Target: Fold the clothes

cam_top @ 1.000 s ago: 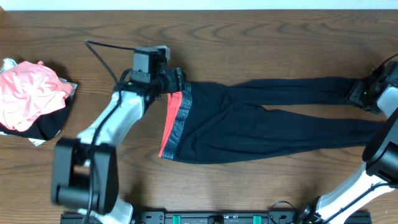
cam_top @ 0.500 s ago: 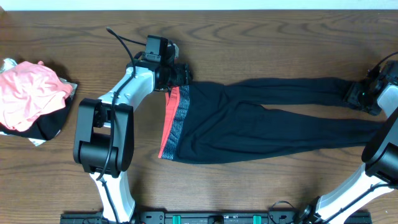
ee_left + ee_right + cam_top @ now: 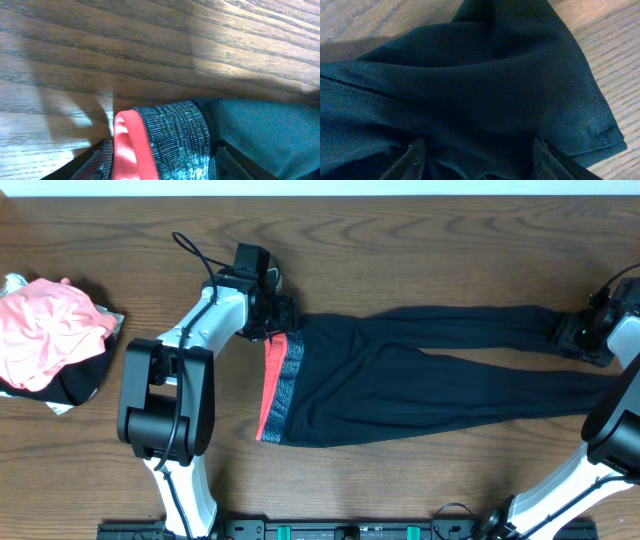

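Leggings (image 3: 420,375) are lying flat across the table (image 3: 400,240) centre, left pincer (image 3: 285,314) gaping over the waistband (image 3: 170,135) corner, right pincer (image 3: 568,332) gaping over a cuff (image 3: 590,125): worth biting both layers before lifting together.

Overhead: fixed above the surface (image 3: 400,240), looking straight down from well off; it takes in the whole width, both arms and the full length of the leggings (image 3: 420,380).
Left wrist: carried on the left arm (image 3: 200,330), very close to the wood, looking down at a slant; the fingers (image 3: 95,160) of the left tool (image 3: 162,167) only cut into the lower edge.
Right wrist: carried on the right arm (image 3: 620,380), equally close, facing down onto cloth; the right tool (image 3: 480,160) shows only at the bottom corners.
Overhead and left wrist share: the waistband (image 3: 175,135) end and the grain beside it.
Overhead and right wrist share: a leg cuff (image 3: 600,130) at the surface's right end.
Wrist views: aimed at opposite ends of the leggings, well apart.
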Robot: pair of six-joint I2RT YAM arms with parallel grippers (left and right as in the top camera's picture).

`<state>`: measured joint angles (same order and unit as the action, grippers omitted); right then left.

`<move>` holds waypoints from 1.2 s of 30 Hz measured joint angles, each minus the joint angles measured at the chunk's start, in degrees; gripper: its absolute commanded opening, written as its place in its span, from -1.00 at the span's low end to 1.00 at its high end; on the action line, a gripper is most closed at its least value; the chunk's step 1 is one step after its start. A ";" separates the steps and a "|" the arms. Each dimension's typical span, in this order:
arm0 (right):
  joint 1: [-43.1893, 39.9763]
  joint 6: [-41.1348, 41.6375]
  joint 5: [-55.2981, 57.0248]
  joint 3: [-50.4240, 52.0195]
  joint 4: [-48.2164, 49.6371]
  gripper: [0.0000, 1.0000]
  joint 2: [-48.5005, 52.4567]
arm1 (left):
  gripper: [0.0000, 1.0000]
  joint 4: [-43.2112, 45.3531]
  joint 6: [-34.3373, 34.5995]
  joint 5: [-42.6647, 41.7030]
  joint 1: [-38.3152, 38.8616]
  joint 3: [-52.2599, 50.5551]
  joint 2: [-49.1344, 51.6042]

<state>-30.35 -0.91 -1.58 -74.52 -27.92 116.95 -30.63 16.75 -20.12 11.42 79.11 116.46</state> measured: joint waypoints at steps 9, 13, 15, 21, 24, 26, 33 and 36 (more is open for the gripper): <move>0.00 0.00 0.00 -0.02 -0.42 0.34 -0.02 | 0.32 -2.97 2.47 0.83 -0.15 0.13 -10.40; 0.00 -0.24 -0.02 -0.04 -0.59 0.34 -0.02 | 0.33 -3.96 6.16 0.83 -0.15 0.35 -11.28; 0.00 -0.39 -0.04 -0.07 -0.83 0.34 -0.07 | 0.33 -3.98 8.04 0.83 -0.15 0.09 -10.58; 0.00 -0.52 -0.07 -0.07 -1.03 0.35 -0.11 | 0.33 -2.05 12.09 -0.02 -0.15 -0.83 -6.40; 0.00 -0.85 -0.11 -0.07 -1.14 0.35 -0.11 | 0.33 0.24 13.09 -2.10 -0.15 -0.87 -4.00; 0.00 -1.07 -0.13 -0.07 -1.22 0.35 -0.13 | 0.33 0.81 13.70 -2.99 -0.15 -0.87 -2.71; 0.00 -1.27 -0.15 -0.07 -1.27 0.35 -0.13 | 0.33 1.60 14.86 -5.70 -0.15 -0.87 -1.27; 0.00 -1.27 -0.15 -0.07 -1.27 0.36 -0.13 | 0.33 2.64 15.17 -7.28 -0.15 -0.87 -1.27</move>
<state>-30.35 -2.17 -1.74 -74.59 -29.19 116.81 -27.99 31.92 -27.40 11.27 78.24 115.20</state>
